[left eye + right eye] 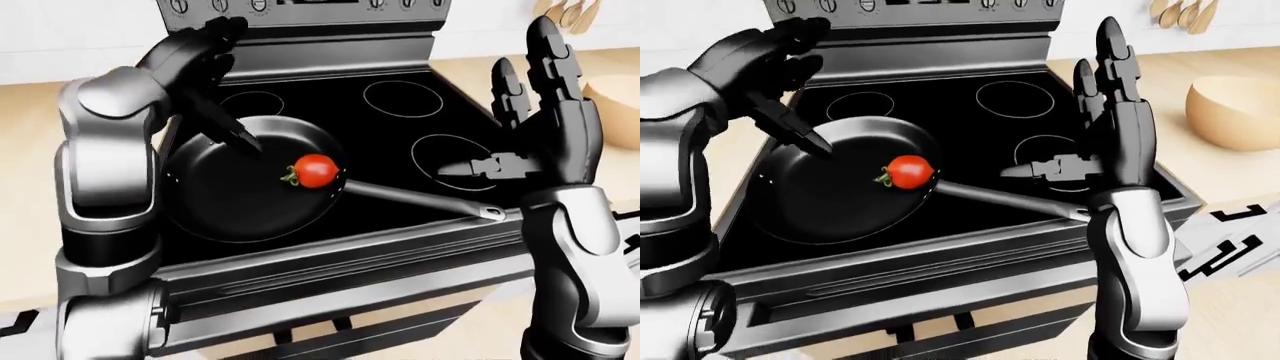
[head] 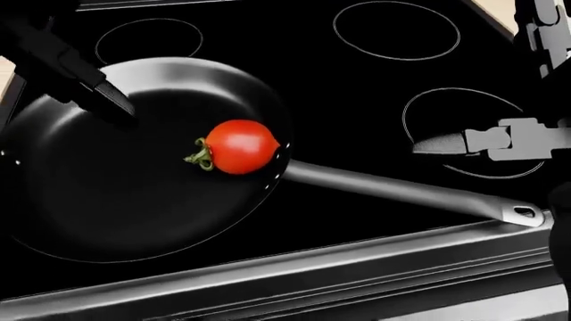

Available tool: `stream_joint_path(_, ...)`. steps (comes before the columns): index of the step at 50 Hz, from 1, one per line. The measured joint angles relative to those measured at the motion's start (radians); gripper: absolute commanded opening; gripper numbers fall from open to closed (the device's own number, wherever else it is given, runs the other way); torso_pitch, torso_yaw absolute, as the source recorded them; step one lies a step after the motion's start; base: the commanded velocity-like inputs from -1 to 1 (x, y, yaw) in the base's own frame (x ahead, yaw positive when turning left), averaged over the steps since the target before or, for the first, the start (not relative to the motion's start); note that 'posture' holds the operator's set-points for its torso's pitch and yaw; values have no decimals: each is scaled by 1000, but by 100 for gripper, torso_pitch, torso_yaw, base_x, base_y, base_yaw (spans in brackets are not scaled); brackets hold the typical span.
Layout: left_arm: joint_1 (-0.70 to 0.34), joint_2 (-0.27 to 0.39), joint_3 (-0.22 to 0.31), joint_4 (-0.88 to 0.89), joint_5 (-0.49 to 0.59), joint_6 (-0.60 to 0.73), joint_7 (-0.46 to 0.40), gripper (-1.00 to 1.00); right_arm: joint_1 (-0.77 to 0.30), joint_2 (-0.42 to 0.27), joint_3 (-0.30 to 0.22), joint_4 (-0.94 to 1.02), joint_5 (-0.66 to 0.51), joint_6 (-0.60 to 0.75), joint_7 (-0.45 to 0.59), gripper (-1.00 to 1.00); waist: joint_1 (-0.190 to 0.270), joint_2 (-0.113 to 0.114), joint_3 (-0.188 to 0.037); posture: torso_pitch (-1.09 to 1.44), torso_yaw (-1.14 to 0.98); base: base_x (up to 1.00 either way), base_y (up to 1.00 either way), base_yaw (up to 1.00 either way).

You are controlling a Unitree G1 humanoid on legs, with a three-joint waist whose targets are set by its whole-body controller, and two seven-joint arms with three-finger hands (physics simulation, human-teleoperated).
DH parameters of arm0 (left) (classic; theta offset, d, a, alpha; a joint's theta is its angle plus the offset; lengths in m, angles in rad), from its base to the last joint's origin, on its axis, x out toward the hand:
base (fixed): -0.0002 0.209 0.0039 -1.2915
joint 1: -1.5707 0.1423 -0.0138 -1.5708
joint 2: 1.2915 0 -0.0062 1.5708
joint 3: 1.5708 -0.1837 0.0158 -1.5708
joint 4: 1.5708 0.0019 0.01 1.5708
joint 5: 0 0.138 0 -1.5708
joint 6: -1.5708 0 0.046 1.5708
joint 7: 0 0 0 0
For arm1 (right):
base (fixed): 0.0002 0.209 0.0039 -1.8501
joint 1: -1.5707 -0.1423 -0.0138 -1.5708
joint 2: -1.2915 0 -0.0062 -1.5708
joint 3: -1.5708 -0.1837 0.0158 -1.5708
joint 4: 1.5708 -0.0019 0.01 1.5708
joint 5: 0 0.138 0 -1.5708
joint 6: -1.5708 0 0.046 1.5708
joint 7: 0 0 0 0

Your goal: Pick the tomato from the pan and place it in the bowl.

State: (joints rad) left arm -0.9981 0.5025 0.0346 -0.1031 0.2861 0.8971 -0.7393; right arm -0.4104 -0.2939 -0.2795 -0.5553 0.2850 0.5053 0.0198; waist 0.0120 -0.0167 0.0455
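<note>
Both hands open above black stove, tomato.

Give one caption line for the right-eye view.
Tomato lies in pan on stove; both robot hands open, bowl at right.

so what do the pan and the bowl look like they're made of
The pan looks like dark nonstick-coated metal with a satin sheen, and its handle like bare brushed steel. The bowl looks like pale matte wood, though no grain shows, so it's uncertain.
</note>
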Motion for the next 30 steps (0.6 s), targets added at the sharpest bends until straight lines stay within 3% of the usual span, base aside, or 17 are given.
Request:
stream_joint_path(6,-67,-63,-12,82,159,-17,-218,100,7,5,3,4,-1,-4,0,100,0,-11,6,0,0,0,0,0)
stream_joint_path(10,-103,-83,-11,95,246,-28,-313,100,15,8,-1,5,-1,-3,-1,100,2,-12,3,0,0,0,0,0)
stream_joint_path(20,-114,-173,-24,173,376,-127,-398,100,19,8,-2,4,6,-9,-1,100,1,-19,0,0,0,0,0,0)
stream_joint_path(30,-103,-206,-27,176,448,-157,-425,100,18,6,-5,6,9,-8,-4,100,1,-23,-3,0,0,0,0,0)
